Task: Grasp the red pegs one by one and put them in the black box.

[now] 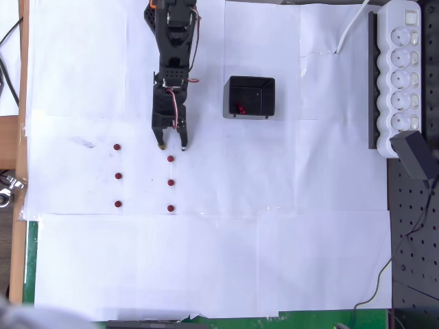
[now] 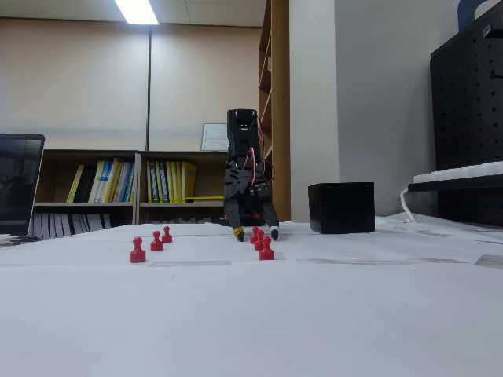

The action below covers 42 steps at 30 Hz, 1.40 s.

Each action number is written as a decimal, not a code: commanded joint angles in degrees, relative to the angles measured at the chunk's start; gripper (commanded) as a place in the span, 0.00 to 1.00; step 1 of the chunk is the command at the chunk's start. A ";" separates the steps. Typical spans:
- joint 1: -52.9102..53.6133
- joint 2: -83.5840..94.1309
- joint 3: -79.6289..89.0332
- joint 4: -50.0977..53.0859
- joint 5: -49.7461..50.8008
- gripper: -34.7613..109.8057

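Red pegs stand on the white paper in two columns of three. The left column starts at one peg (image 1: 117, 147) (image 2: 167, 234), the right column at another (image 1: 170, 158) (image 2: 255, 234). My black gripper (image 1: 173, 145) (image 2: 256, 231) hangs open, fingertips down near the paper, just behind the top peg of the right column and straddling its line. Nothing is between the fingers. The black box (image 1: 250, 97) (image 2: 341, 207) sits to the right of the arm, and the overhead view shows something red (image 1: 240, 108) inside it at its lower left corner.
A white power strip (image 1: 403, 68) and a black adapter (image 1: 418, 154) lie along the right edge, beside a black pegboard (image 1: 415, 240). The paper's left edge meets a wooden border (image 1: 23, 82). A laptop (image 2: 20, 184) stands at the left of the fixed view.
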 commanded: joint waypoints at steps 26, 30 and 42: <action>-1.93 9.67 8.96 -9.93 0.44 0.37; -1.41 10.72 9.84 -10.02 0.79 0.36; -1.93 9.58 6.59 -10.02 0.70 0.34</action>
